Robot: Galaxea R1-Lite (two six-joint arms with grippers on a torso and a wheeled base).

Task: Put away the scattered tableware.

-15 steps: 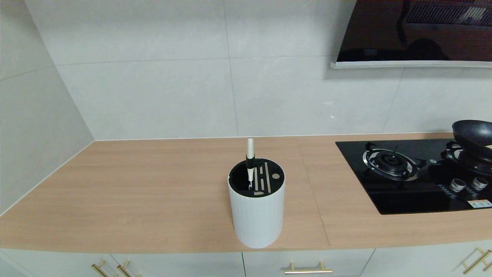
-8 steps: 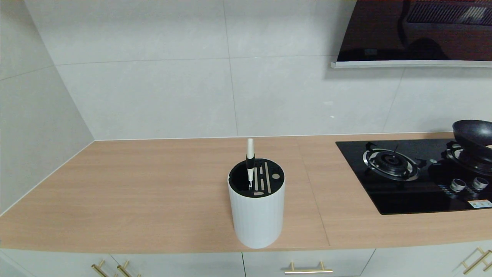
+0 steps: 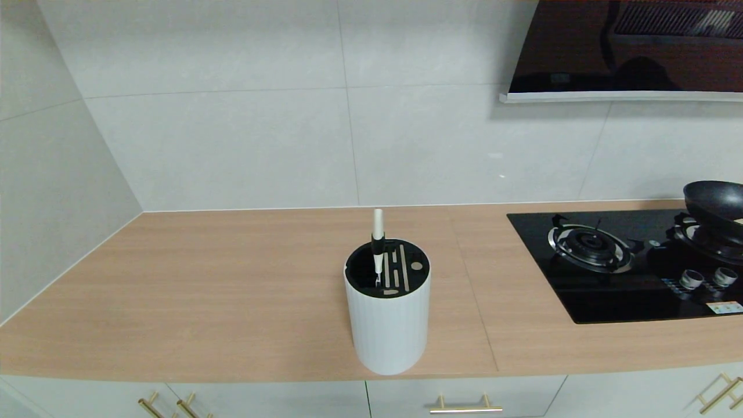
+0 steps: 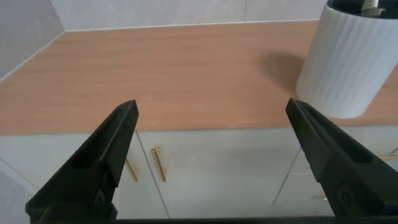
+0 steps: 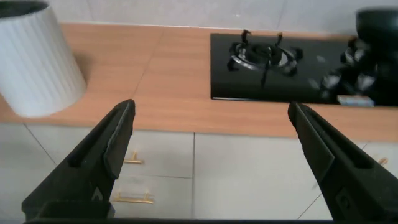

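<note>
Both grippers lowered since earlier frames. Utensil (image 3: 378, 244) upright in holder (image 3: 388, 325), long axis vertical, near counter (image 3: 232, 290) front edge. Left gripper (image 4: 211, 107) and right gripper (image 5: 210, 107) spread wide, empty, low before cabinets (image 4: 217, 180). Holder ahead, between them.

The head camera sits high in front of the desk (image 3: 232, 302) and faces forward and down. The holder (image 3: 388, 313) stands mid-picture at middle range, with the stove (image 3: 627, 261) at its 3 o'clock.

The left wrist camera sits low, out in front of the cabinet fronts (image 4: 217, 168), at about the holder's 7 o'clock. It looks between the spread fingers of the left hand (image 4: 211, 109) across the desk, with the holder close.

The right wrist camera sits equally low, at about 5 o'clock, and looks between the spread fingers of the right hand (image 5: 210, 107).

All three views share the holder and the desk's front edge. The head and right wrist views also share the stove.
</note>
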